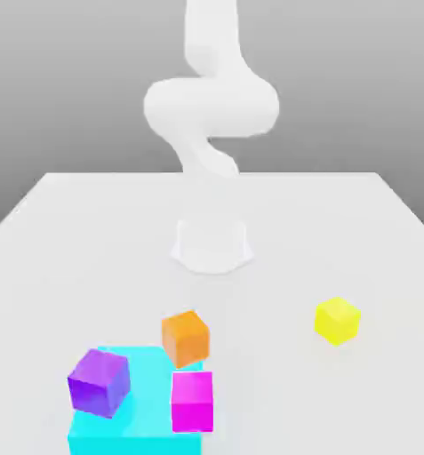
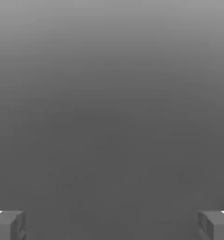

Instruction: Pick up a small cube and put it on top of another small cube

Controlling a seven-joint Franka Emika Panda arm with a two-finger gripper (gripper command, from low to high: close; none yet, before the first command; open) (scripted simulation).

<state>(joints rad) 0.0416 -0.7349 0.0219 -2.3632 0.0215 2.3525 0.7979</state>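
Four small cubes lie on the white table (image 1: 357, 240) in the exterior view. An orange cube (image 1: 185, 337), a purple cube (image 1: 99, 381) and a magenta cube (image 1: 192, 401) cluster near the front. The yellow cube (image 1: 337, 319) sits alone toward the exterior view's right. My gripper (image 2: 112, 226) is open in the hand view, one grey fingertip (image 2: 10, 225) at each lower corner and nothing between them, only plain grey beyond. The white arm (image 1: 211, 107) rises from its base (image 1: 212, 244) and bends upward, well away from the cubes.
A larger cyan block (image 1: 144, 418) lies at the front. The purple, orange and magenta cubes overlap it; I cannot tell whether they rest on it or beside it. Open table surface surrounds the yellow cube.
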